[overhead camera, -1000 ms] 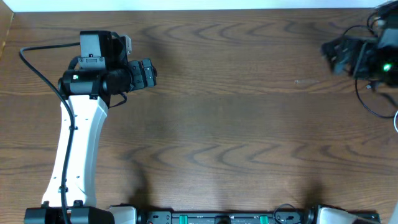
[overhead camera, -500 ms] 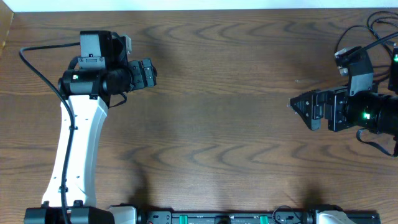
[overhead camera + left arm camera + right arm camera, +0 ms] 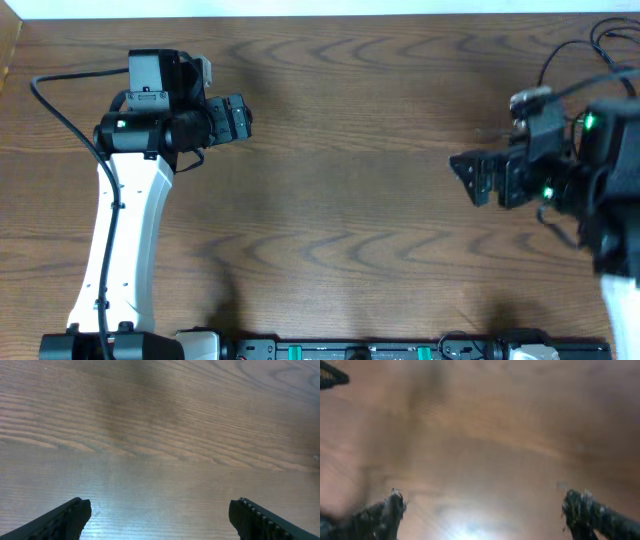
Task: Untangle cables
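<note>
Coiled black cables show on the wooden table (image 3: 360, 200) at the back right corner, partly hidden behind my right arm. My left gripper (image 3: 246, 118) is open and empty at the back left, over bare wood in the left wrist view (image 3: 160, 520). My right gripper (image 3: 466, 176) is open and empty at the right, pointing left. The right wrist view (image 3: 482, 510) is blurred and shows only bare wood between the fingers.
The left arm's white link (image 3: 125, 240) stretches from the front edge to the back left. A thick black wire (image 3: 55, 110) loops beside it. A black rail (image 3: 350, 350) lies along the front edge. The table's back edge (image 3: 300, 16) runs along the top.
My right arm has swung from the back right corner toward the front and left, its gripper now further left over the table. The left arm has not moved.
</note>
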{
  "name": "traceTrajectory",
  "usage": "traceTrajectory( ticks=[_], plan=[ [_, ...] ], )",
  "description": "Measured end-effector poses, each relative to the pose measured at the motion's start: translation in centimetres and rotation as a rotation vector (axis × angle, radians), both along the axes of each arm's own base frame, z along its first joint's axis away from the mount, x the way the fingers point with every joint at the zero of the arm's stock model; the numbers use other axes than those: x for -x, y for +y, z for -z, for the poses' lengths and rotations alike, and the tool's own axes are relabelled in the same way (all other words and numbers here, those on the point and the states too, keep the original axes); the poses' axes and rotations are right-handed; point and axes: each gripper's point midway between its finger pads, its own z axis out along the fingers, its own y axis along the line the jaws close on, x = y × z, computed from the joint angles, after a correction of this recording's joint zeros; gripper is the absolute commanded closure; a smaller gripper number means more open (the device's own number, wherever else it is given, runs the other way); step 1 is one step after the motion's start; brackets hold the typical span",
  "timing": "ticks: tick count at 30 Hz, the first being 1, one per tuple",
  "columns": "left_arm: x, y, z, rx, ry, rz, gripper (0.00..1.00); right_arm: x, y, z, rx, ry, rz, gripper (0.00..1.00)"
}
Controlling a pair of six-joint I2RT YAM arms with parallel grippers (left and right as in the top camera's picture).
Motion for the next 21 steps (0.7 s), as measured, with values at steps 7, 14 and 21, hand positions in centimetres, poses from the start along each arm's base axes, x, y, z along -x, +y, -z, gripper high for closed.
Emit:
traceTrajectory(
  ticks=[7, 14, 21],
  plan=[
    [0.0, 0.0, 0.0, 0.000, 0.001, 0.000, 0.07, 3.1, -2.5, 3.0, 0.080, -0.248, 0.104, 0.01],
    [0.0, 0.0, 0.0, 0.000, 0.000, 0.000, 0.07, 4.5, -5.7, 7.0, 0.154, -0.379, 0.258, 0.01],
    [0.0, 0.0, 0.0, 0.000, 0.000, 0.000, 0.07, 3.8, -6.1, 7.0, 0.134, -0.604, 0.301, 0.01]
  ],
)
